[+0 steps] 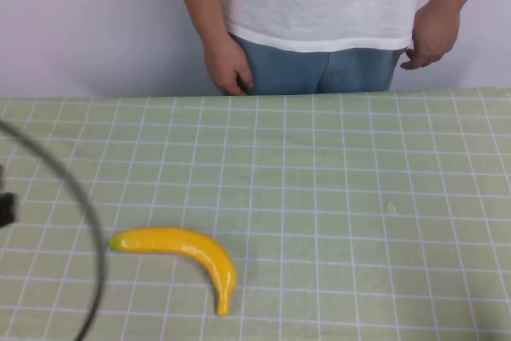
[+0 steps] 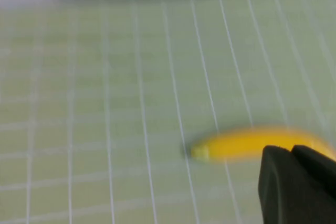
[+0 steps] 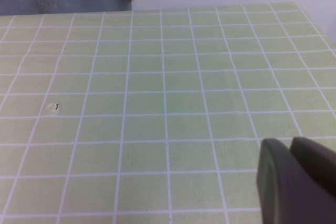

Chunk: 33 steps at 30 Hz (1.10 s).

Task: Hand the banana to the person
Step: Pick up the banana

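**1 banana, 1 person, 2 grippers barely seen**

1 banana point(image 1: 185, 254) lies near the table's point(image 1: 359, 165) near-left corner. 1 person point(image 1: 319, 13) stands behind the far edge, cut off at chest. Left gripper point(image 2: 296, 187) high above the table, right gripper point(image 3: 299, 182) over bare cloth: both closed.

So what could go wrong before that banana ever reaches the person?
1. The banana is smooth, curved and lying flat on the table; the left hand, still high up, might pinch it off-centre and let it slip or roll.
2. The person stands behind the far edge with arms down, so a handover could meet no ready palm.
3. The right hand hangs over bare cloth, too far off to help.
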Available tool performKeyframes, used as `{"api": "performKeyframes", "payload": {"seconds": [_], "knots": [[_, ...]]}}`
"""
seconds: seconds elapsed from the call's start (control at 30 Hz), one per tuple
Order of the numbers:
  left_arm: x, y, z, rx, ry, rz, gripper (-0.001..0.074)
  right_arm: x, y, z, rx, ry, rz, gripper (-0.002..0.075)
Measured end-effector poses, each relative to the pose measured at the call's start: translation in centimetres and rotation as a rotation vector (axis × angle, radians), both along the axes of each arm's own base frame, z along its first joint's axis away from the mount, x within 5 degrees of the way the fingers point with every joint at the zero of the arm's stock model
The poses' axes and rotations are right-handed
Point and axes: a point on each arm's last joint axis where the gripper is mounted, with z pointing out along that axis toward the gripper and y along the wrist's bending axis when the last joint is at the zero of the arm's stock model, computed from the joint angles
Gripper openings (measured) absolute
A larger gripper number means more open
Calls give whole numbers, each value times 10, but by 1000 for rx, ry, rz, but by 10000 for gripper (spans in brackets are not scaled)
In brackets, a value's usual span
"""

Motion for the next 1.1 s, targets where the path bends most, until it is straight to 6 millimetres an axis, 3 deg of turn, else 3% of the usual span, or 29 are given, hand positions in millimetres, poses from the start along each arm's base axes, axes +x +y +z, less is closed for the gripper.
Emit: {"api": "performKeyframes", "payload": {"seconds": [0.23, 0.3, 0.47, 0.57, 0.87, 1.1], "knots": [[63, -25, -19, 200, 280, -393, 31, 0, 0, 0, 0, 0, 0, -7], [77, -31, -26, 218, 311, -474, 97, 0, 0, 0, 0, 0, 0, -7], [113, -41, -62, 253, 395, -626, 370, 0, 0, 0, 0, 0, 0, -7], [130, -50, -88, 306, 421, -705, 442, 0, 0, 0, 0, 0, 0, -7], [154, -98, -158, 535, 418, -931, 466, 0, 0, 0, 0, 0, 0, -7], [164, -113, -193, 608, 406, -976, 467, 0, 0, 0, 0, 0, 0, -7]]}}
